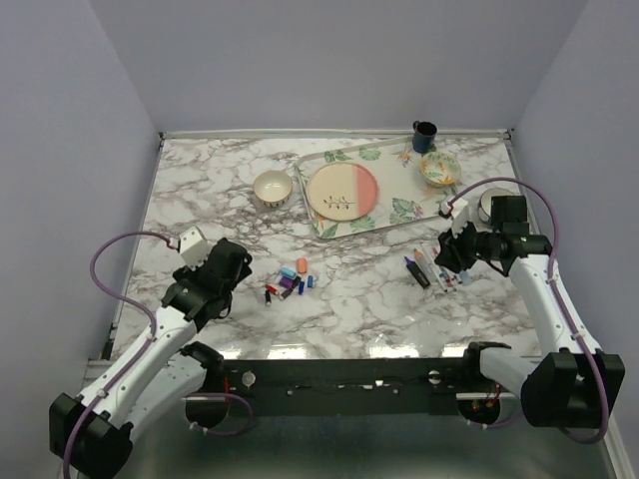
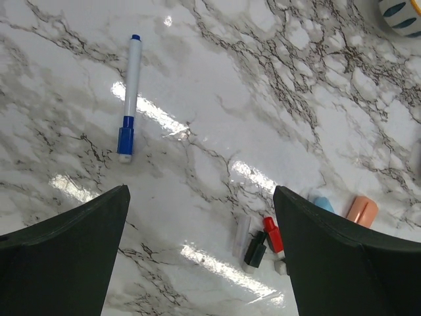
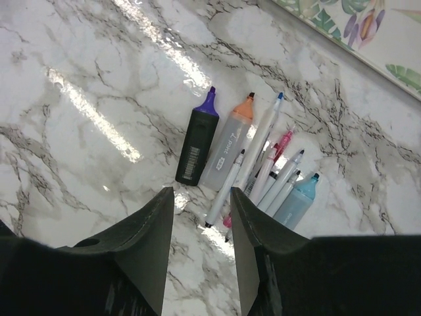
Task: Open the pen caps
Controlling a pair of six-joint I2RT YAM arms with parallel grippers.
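Nearly done, we reckon. The uncapped pens (image 1: 431, 270) lie in a row on the counter (image 1: 359, 319) at right, just beside the right jaws. The loose pen caps (image 1: 291, 279) sit in a small heap mid-counter, well apart from that row. One straggler is left: a blue pen (image 2: 130, 85) near the left jaws looks to have its blue cap (image 2: 125, 137) on.

Jaws:
- Left: fully released, nothing between them, over bare marble.
- Right: part-open and empty, above the near ends of the row.

Next move, as we judge it:
- Left swings toward the blue pen and lines up across the barrel.
- It clamps on the white part, so the cap end stays free for the right side to pull.
- The barrel is slim and round on glossy marble, so it may roll.

View differences:
- Left wrist alone shows the blue pen. We can't find it from the top, probably because the arm hides it.
- Right wrist shows bare tips, e.g. purple on the black highlighter (image 3: 197, 141) and orange on the grey marker (image 3: 229, 148). They are small but still visible from the top.
- Top alone shows both arms and the whole tray (image 1: 327, 228).
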